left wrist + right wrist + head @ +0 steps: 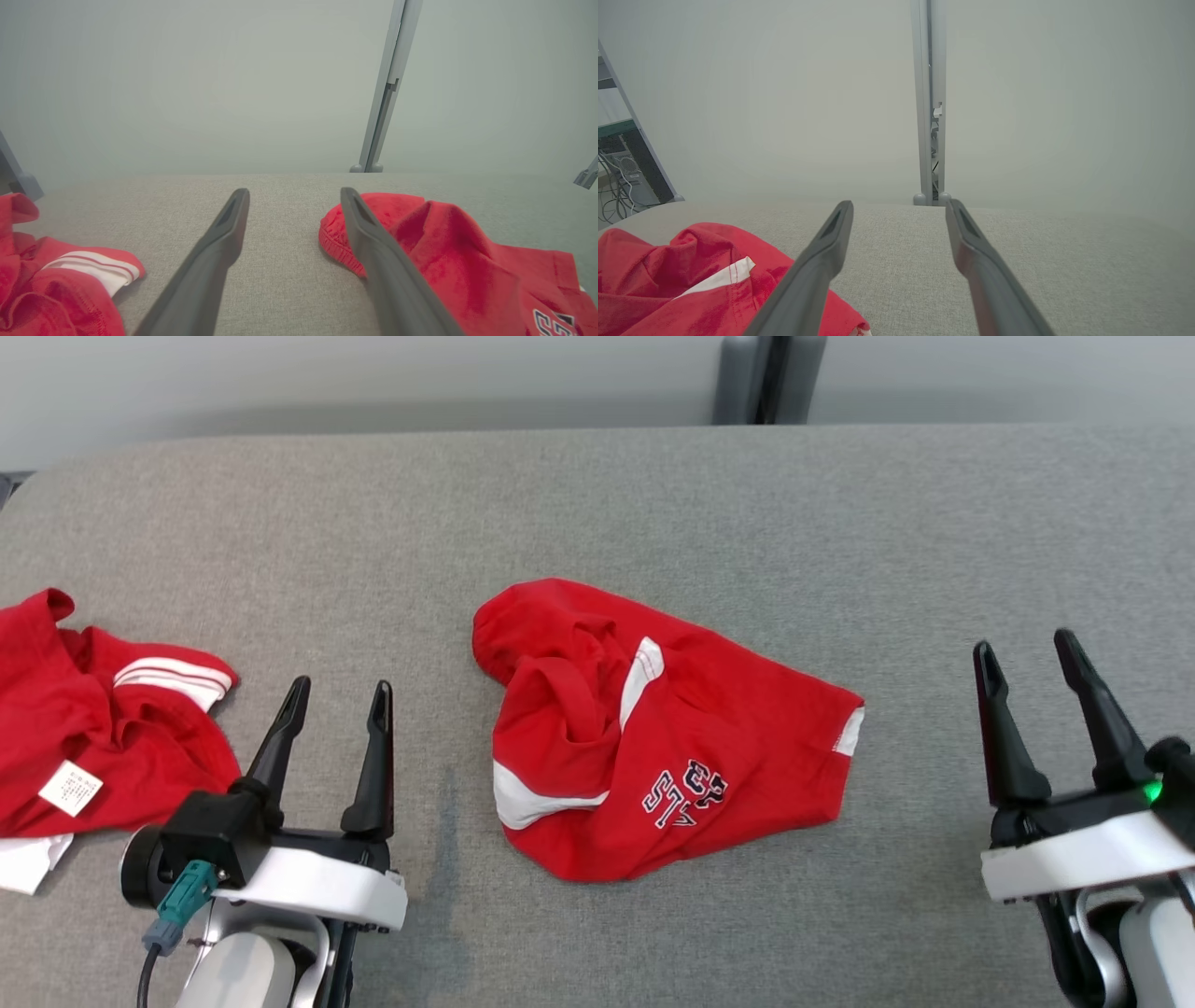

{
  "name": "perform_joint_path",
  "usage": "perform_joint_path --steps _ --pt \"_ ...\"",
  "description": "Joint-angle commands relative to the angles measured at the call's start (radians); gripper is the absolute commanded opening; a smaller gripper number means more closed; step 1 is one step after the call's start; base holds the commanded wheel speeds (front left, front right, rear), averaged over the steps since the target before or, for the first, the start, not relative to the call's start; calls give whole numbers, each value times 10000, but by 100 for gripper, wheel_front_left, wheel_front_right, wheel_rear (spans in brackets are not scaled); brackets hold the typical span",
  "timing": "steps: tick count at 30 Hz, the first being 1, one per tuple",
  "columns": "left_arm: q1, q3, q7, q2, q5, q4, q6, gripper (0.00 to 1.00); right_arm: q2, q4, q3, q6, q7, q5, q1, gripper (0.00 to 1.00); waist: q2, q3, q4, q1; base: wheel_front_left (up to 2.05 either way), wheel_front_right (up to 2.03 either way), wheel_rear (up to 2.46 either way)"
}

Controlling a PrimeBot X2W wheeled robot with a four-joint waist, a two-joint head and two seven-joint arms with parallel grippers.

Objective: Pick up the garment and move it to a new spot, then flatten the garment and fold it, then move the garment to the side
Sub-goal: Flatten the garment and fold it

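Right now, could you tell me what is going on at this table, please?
A crumpled red garment lies loose in the middle of the grey table, held by nothing. The left gripper and the right gripper hover on either side of it, jaws open and empty. A second red garment lies bunched at the table's left edge.

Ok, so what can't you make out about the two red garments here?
Left garment: head view, cut off by the picture's left edge.
Middle garment: head view, crumpled, its own folds hide the underside; lettering creased, unreadable.
White tag: head view, print too small to read.
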Motion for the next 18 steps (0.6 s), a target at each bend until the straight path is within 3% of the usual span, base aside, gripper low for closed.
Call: perform_joint_path --steps 1,18 --pt "131 64 16 100 -14 -36 60 100 101 -93 -112 1 76 -87 260 100 0 -255 -188 0 0 0 0" --pt "1359 109 529 323 -306 -326 426 100 966 -688 -469 1 779 -666 2166 100 0 -1496 -303 0 0 0 0"
